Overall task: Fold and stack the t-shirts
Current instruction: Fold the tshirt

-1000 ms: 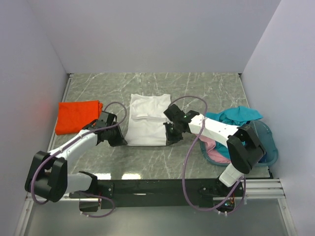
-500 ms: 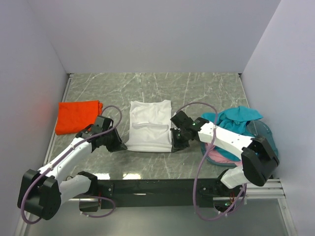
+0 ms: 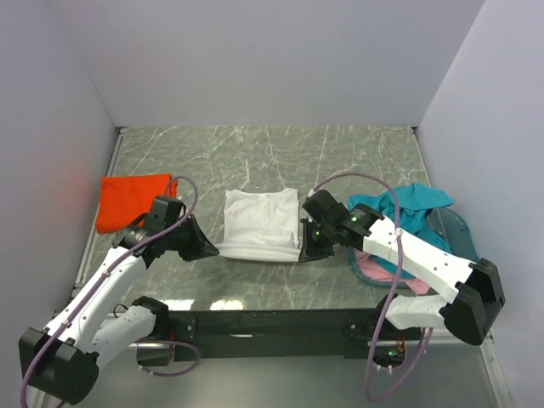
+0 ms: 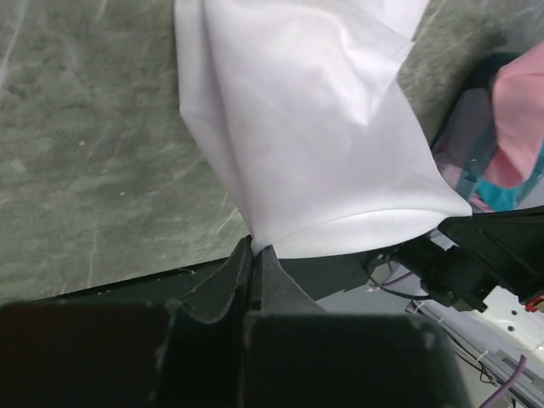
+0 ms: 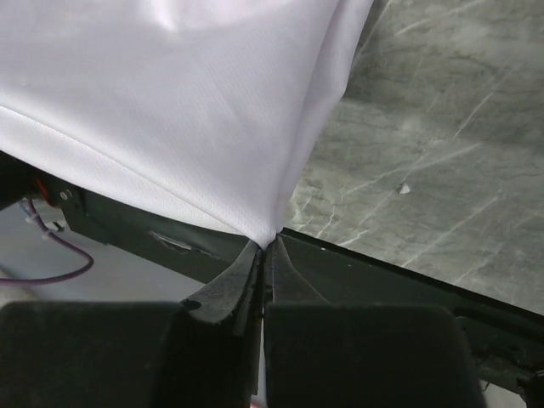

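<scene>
Since a second ago the left claw (image 3: 206, 249) and the right claw (image 3: 304, 252) have risen higher above the desk (image 3: 280, 153). The white t-shirt (image 3: 259, 225) has come with them and looks shorter from above than it did.

We see the left claw clenched on the shirt's near left corner, its dark tapered fingers pressed flat together with a pinch of cloth between them. The right claw grips the near right corner the same way. From each pinch the thin cotton fans out in smooth folds, and its fine knit shows in the right wrist view. The near hem curves in a soft roll between the two claws, and the rest lies flat on the grey-green, white-veined stone.

Further left, the orange t-shirt (image 3: 132, 200) lies as a flat folded rectangle. On the right, the teal t-shirt (image 3: 408, 204) is crumpled over the translucent basket (image 3: 466, 242). The pink t-shirt (image 3: 371, 266) is bunched beneath the right arm.
</scene>
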`<state>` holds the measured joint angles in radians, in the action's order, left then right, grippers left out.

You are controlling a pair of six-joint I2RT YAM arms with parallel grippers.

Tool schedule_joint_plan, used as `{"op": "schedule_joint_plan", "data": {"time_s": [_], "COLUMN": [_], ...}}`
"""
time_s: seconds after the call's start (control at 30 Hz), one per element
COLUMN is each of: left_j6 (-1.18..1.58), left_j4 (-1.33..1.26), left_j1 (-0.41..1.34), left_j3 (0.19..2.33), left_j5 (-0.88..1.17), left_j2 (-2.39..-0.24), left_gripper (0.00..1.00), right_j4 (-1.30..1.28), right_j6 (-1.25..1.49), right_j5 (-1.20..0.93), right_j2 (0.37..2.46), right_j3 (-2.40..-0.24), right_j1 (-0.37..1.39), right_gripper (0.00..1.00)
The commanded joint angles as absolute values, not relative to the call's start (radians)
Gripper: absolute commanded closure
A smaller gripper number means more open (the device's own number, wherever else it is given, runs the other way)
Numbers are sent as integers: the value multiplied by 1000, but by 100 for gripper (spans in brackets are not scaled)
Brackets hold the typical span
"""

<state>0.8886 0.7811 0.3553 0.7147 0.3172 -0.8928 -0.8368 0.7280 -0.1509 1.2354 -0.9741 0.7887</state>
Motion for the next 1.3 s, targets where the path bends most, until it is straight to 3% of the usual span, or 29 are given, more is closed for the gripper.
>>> {"op": "schedule_joint_plan", "data": {"time_s": [0.0,0.73,1.27], "left_j6": [890,805,752], "left_j4": [775,477,357], "left_j1": [351,264,235], "left_j3": [796,1075,1196], "left_j5": [270,247,293], "left_j2": [-920,-1365,-1710], "left_gripper": [100,100,100], "right_j4": [-928,-848,-808], "right_j6": [733,506,388], "right_j5": [-45,187,172], "right_j2": [1232,1595,1946], "right_j3": [-1043,-1428,-1686], "right_j1": [785,647,546], "right_gripper": [100,100,100]}}
